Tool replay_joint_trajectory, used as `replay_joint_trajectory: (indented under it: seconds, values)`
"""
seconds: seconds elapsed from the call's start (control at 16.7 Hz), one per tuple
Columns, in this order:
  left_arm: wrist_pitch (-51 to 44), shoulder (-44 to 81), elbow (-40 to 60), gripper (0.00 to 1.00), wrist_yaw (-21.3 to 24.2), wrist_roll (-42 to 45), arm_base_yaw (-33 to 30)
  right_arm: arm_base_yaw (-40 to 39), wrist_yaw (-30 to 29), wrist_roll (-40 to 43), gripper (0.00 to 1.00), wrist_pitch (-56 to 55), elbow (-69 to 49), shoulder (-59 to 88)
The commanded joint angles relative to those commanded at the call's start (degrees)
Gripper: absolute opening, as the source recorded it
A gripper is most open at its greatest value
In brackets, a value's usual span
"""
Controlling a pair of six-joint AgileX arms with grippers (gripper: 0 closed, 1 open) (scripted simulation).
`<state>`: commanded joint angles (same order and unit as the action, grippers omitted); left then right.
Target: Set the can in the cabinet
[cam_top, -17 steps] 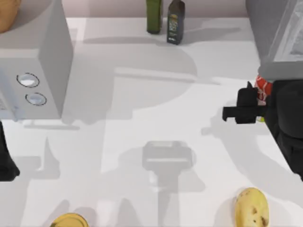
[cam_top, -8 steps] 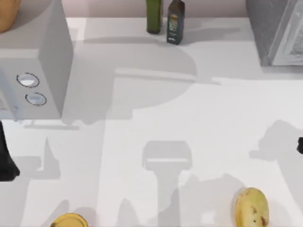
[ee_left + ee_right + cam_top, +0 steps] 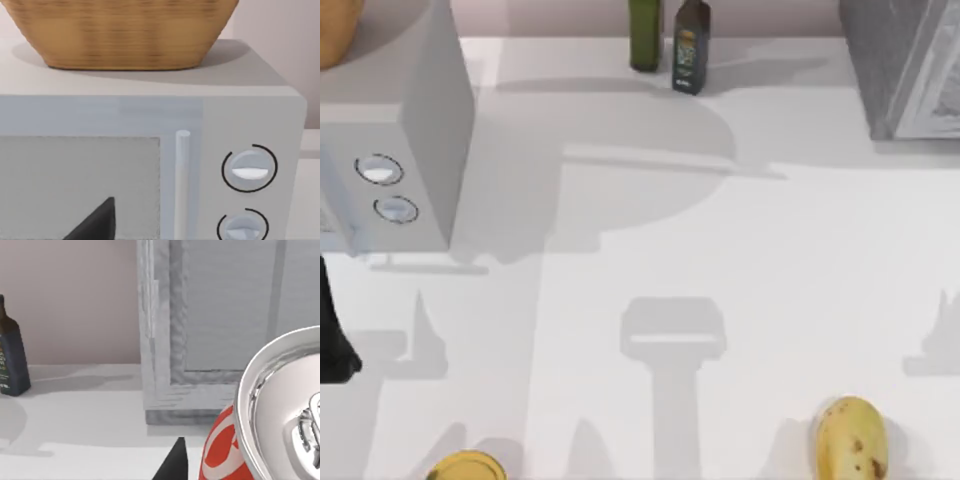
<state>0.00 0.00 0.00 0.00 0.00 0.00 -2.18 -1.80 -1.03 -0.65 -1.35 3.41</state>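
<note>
**Can close under right wrist camera, facing cabinet front**

Right jaw spread could not be told; one dark fingertip (image 3: 172,462) showed beside the can (image 3: 272,430), whose silver top and red label sat close under that wrist camera. Just beyond stood the grey cabinet (image 3: 215,325) at the table's (image 3: 720,250) far right corner. The table's middle lay open. Left arm (image 3: 332,340) was parked at the left edge, facing the microwave (image 3: 150,165); its jaws likewise unclear. Counted: one can, two bottles (image 3: 668,40), one basket (image 3: 125,32)
</note>
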Motion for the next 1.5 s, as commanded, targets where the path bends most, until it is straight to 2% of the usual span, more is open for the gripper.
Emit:
replay_joint_trajectory:
  seconds: [0.48,0.72,0.96,1.5]
  values:
    - [0.0,0.0,0.0,1.00,0.0,0.0,0.0,2.0,1.7,0.9,0.00,0.6,1.2,-3.1]
    - [0.0,0.0,0.0,1.00,0.0,0.0,0.0,1.5,0.5,1.6,0.00,2.9,-4.7,2.9]
    - [0.0,0.0,0.0,1.00,0.0,0.0,0.0,0.4,-2.2,2.2,0.00,7.6,-20.3,17.0]
    - [0.0,0.0,0.0,1.00,0.0,0.0,0.0,-4.1,-8.1,0.7,0.00,19.7,-71.1,54.1]
